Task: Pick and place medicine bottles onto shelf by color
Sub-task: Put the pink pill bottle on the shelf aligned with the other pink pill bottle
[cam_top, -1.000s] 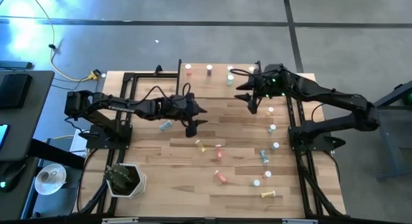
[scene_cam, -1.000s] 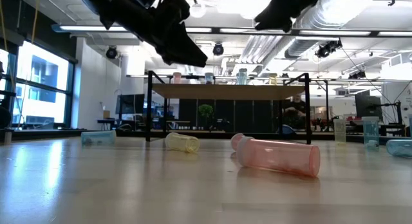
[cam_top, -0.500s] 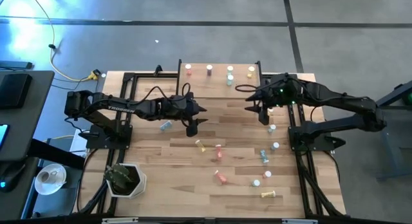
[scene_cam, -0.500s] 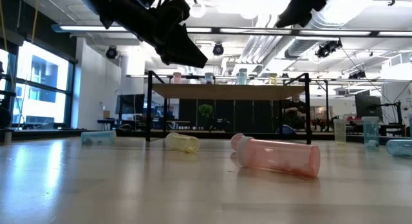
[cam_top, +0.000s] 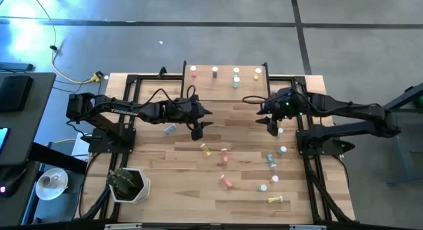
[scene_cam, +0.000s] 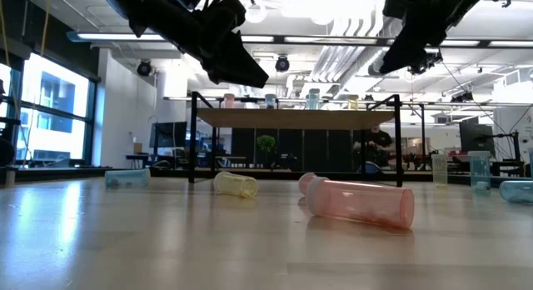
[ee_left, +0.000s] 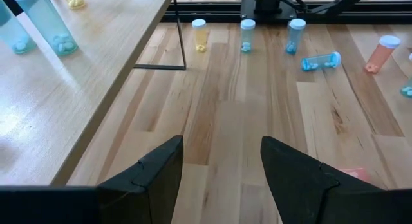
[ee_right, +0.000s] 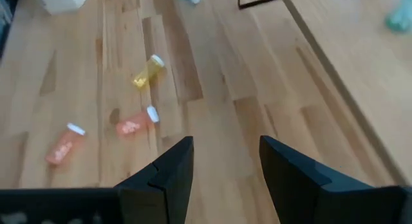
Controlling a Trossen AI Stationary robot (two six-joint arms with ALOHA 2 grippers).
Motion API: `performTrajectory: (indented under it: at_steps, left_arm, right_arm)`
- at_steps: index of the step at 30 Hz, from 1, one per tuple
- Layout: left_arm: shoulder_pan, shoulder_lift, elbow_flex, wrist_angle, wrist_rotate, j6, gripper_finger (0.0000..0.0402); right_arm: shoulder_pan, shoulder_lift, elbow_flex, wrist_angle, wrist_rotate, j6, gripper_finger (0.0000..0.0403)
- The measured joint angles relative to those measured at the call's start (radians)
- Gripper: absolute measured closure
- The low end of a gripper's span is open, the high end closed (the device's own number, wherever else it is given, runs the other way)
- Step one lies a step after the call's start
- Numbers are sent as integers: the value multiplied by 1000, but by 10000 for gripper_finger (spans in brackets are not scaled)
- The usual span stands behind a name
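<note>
The shelf (cam_top: 225, 78) stands at the table's far edge with several medicine bottles (cam_top: 215, 72) upright on it. More bottles lie on the tabletop: a blue one (cam_top: 170, 129), a yellow one (cam_top: 206, 149), two pink ones (cam_top: 225, 154) (cam_top: 227, 182). Others stand along the right side (cam_top: 279, 131). My left gripper (cam_top: 206, 119) hovers open and empty in front of the shelf's left part, above the table. My right gripper (cam_top: 269, 123) hovers open and empty off the shelf's right end. In the right wrist view, a yellow bottle (ee_right: 148, 71) and a pink one (ee_right: 135, 124) lie ahead of the open fingers.
A potted plant in a white pot (cam_top: 129, 184) stands at the near left corner. Black frames of the arm bases (cam_top: 314, 141) run along both table sides. The shelf's thin black legs (scene_cam: 193, 136) stand on the table. A pink bottle (scene_cam: 358, 202) lies in mid table.
My right gripper has drawn back from beside the shelf's right end toward the table's near and right edges, sinking and tipping further down; its fingers keep the same gap. The left arm and the bottles have kept still.
</note>
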Motion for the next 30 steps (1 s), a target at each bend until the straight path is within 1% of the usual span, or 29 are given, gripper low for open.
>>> performTrajectory:
  at_steps: [6,8,16,20,25,30]
  left_arm:
    - [-1,0,0,0,0,-3,202]
    - [-1,0,0,0,0,-3,202]
    - [-1,0,0,-5,4,-61,202]
    - [-7,0,0,-49,4,-119,202]
    - [-45,0,0,-110,4,-158,202]
    - [-113,0,0,-129,1,-208,202]
  right_arm:
    - [83,-33,-51,13,-1,129,234]
    - [127,-41,-65,10,20,181,234]
    - [354,-49,-73,33,195,333,234]
    - [444,-49,-73,64,279,380,234]
    - [497,-49,-73,91,350,403,234]
    - [503,-30,-73,100,359,404,234]
